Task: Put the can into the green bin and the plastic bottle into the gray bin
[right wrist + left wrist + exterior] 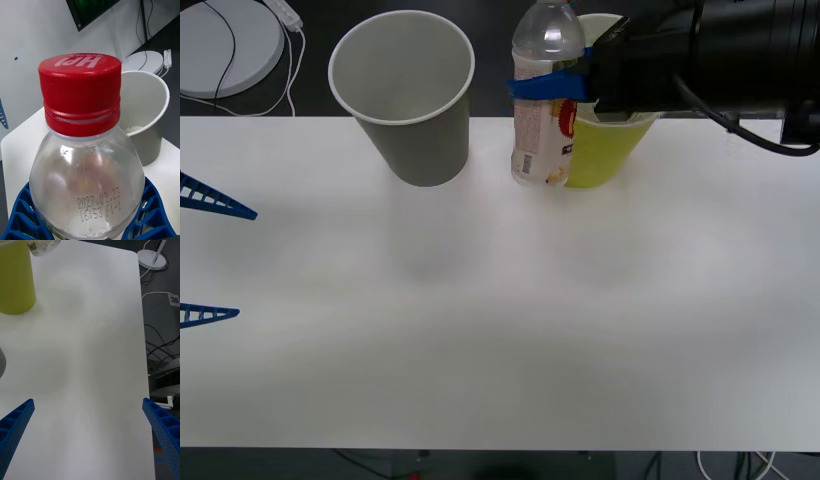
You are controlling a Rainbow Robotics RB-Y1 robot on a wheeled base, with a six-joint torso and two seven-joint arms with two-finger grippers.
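My right gripper [552, 87] is shut on the plastic bottle [542, 110], its blue fingers clasping the clear body just under the shoulder. The bottle hangs upright above the table, right beside the green bin [608, 152] and to the right of the gray bin [405, 100]. In the right wrist view the red cap [80, 88] is close up, with the gray bin [148, 108] standing open behind it. My left gripper [210, 258] waits open at the table's left edge; its view catches the green bin [15, 281] and the bottle's base [43, 246]. The can is out of view.
The white table [500, 330] stretches wide in front of both bins. A white round base with cables [225, 45] lies off the table at the back left. The table's far edge runs just behind the bins.
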